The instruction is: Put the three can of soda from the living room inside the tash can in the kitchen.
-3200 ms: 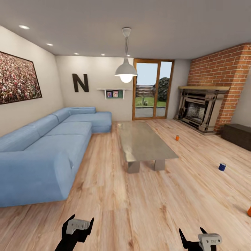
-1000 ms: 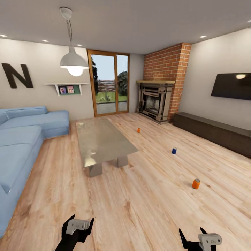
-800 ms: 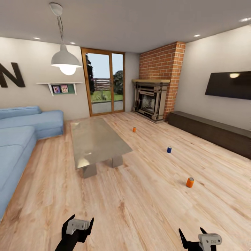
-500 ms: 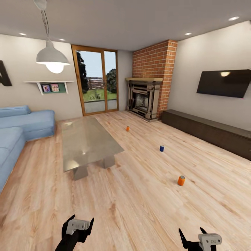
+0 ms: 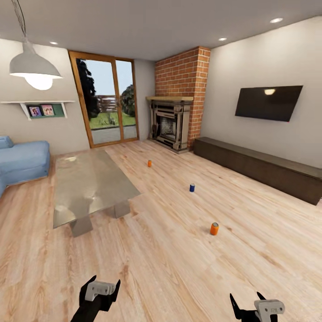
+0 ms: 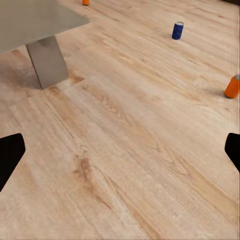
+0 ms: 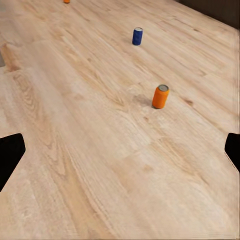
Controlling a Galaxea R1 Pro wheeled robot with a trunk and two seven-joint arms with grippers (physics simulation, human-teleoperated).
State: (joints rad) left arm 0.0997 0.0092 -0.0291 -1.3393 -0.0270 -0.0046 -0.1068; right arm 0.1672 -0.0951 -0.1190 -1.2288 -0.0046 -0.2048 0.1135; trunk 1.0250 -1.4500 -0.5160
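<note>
Head view has swung rightward since a moment ago, centring three upright cans on the wood floor: near orange can (image 5: 214,228) at one o'clock, dark blue can (image 5: 192,188) beyond, far orange can (image 5: 150,163). Left gripper (image 5: 102,288) and right gripper (image 5: 255,304) fingers spread, empty; approach comes next.

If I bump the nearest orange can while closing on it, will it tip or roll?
The nearest orange can stands upright, taller than wide, so a high bump would probably topple it. Once down, its round body would likely roll across the smooth wood floor. It looks small, probably light.
</note>
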